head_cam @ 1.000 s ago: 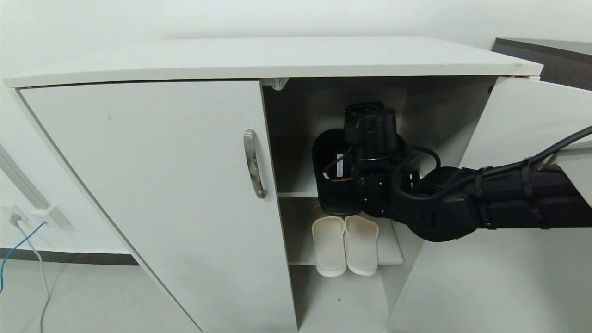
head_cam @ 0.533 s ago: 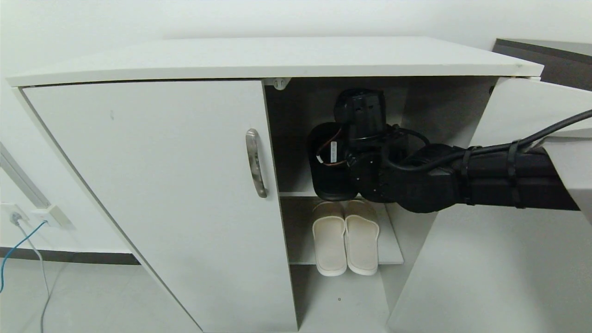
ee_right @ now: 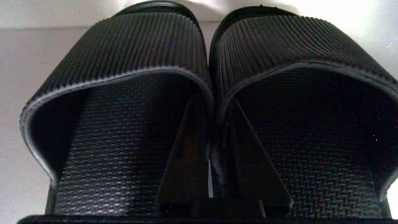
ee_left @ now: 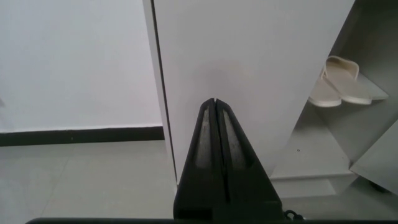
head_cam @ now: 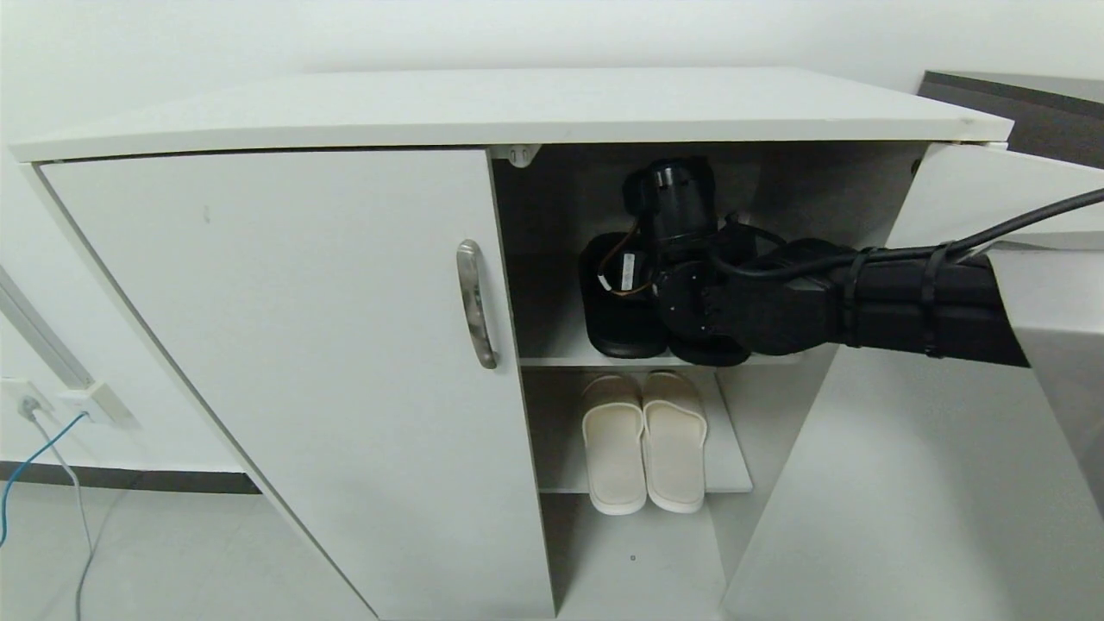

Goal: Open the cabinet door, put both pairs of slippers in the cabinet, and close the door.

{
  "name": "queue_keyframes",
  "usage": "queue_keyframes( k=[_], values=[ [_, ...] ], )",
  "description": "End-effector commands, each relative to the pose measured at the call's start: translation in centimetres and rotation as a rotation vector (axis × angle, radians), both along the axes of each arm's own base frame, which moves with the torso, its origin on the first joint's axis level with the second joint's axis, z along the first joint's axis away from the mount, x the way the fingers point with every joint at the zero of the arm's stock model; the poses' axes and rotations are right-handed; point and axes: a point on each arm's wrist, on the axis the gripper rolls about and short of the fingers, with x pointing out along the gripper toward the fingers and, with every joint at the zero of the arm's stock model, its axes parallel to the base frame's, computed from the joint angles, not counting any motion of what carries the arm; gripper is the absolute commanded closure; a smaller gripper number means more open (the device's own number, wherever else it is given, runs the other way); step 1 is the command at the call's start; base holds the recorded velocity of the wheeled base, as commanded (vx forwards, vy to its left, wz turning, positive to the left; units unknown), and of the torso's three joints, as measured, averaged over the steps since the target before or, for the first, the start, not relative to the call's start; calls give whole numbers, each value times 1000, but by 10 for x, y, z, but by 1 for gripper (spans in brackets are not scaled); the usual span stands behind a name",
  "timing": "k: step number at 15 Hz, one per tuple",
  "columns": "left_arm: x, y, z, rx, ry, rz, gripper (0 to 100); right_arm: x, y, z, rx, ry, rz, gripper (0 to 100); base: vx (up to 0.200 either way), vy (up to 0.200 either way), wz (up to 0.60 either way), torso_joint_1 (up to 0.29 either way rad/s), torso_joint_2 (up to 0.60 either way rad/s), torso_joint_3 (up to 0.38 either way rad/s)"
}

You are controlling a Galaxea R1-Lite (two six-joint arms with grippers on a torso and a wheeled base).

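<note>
Black slippers (head_cam: 614,321) lie side by side on the cabinet's (head_cam: 517,103) upper shelf, at the centre of the head view. The right gripper (ee_right: 214,134) is pinched onto their two adjoining inner edges. White slippers (head_cam: 644,444) lie on the shelf just below. The left gripper (ee_left: 214,104) is closed on nothing and faces the shut left door (head_cam: 259,345). The right door (head_cam: 906,483) stands open at lower right.

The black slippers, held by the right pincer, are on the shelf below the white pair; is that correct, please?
Not quite: the black slippers are on the shelf above the white pair, as the head view shows. The right pincer does hold them.
</note>
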Motion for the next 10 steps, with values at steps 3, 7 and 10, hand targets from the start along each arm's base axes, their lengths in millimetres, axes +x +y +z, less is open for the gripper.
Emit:
queue_keyframes(
  k=[3, 7, 10],
  values=[
    [0, 0, 0, 0, 1, 1, 100, 9, 2, -10, -9, 9, -8, 100, 0, 0, 0, 0, 0, 0],
    [0, 0, 0, 0, 0, 1, 100, 8, 1, -10, -15, 14, -13, 0, 0, 0, 0, 0, 0, 0],
    [0, 0, 0, 0, 0, 1, 100, -8, -1, 0, -15, 13, 6, 0, 0, 0, 0, 0, 0, 0]
  ],
)
